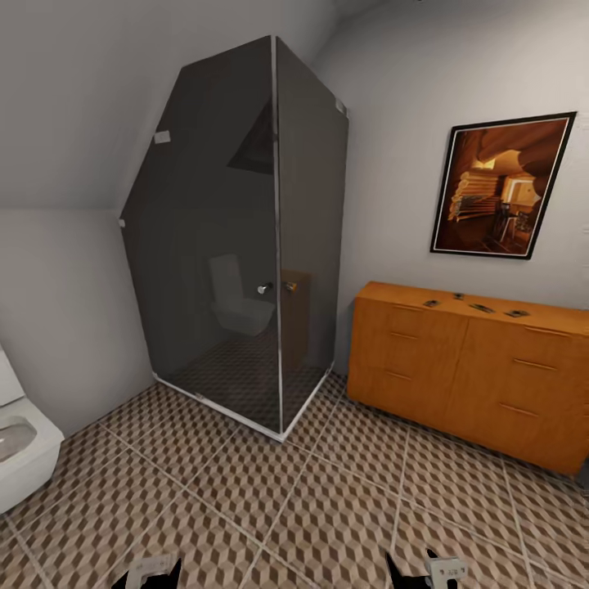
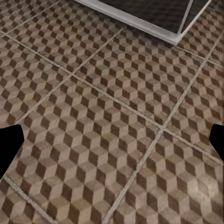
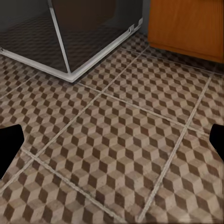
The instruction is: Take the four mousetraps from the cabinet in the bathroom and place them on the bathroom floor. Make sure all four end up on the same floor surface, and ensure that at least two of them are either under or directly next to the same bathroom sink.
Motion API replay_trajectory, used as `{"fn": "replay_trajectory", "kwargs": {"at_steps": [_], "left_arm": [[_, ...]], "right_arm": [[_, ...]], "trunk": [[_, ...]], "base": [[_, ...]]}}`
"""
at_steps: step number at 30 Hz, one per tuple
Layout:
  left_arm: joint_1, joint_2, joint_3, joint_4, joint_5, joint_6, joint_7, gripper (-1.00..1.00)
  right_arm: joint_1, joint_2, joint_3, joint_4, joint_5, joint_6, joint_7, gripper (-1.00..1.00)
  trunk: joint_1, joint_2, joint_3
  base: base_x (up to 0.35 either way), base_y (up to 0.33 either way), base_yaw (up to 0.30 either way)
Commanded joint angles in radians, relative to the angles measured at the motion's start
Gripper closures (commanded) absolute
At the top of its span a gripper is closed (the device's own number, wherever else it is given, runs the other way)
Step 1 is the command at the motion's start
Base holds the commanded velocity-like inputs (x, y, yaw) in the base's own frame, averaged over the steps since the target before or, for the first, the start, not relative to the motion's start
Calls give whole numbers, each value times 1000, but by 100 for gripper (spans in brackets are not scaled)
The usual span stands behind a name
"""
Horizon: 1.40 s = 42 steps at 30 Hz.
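The four small flat brown mousetraps (image 1: 472,305) lie on the flat top of the low, wide orange-brown wooden cabinet (image 1: 458,368), spread in a loose row along its long axis, which runs from about 12 o'clock toward 3 o'clock in the head view. None is on the brown-and-beige cube-patterned tiled bathroom floor (image 1: 270,499) yet. From the robot, the cabinet stands at roughly 1 to 2 o'clock, well apart from both arms. The right end effector (image 1: 433,570) is at the lower edge of the head view, nearer the cabinet; the left end effector (image 1: 147,573) is farther, at about 7 o'clock. In the wrist views each end effector's fingers stand wide apart at the frame edges with only floor tile between them; neither holds anything. The dark smoked-glass shower enclosure (image 1: 245,262) stands at 11 to 12 o'clock, just beside the cabinet's far end. A white toilet (image 1: 20,446) is at 9 o'clock. Judgement: the coming move is an approach toward 1 o'clock, with the right arm better placed for the first pick.
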Motion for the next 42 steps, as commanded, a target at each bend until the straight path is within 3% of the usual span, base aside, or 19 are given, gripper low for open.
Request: {"fn": "replay_trajectory", "kwargs": {"at_steps": [1,42], "left_arm": [[-2,1,8,4,2,-5,-9,-100],[-2,1,8,4,2,-5,-9,-100]], "right_arm": [[-1,0,4,1,-11,-2,7,-100],[-1,0,4,1,-11,-2,7,-100]], "trunk": [[0,-1,-1],[0,-1,-1]], "base": [[0,0,-190],[0,0,-183]]}}
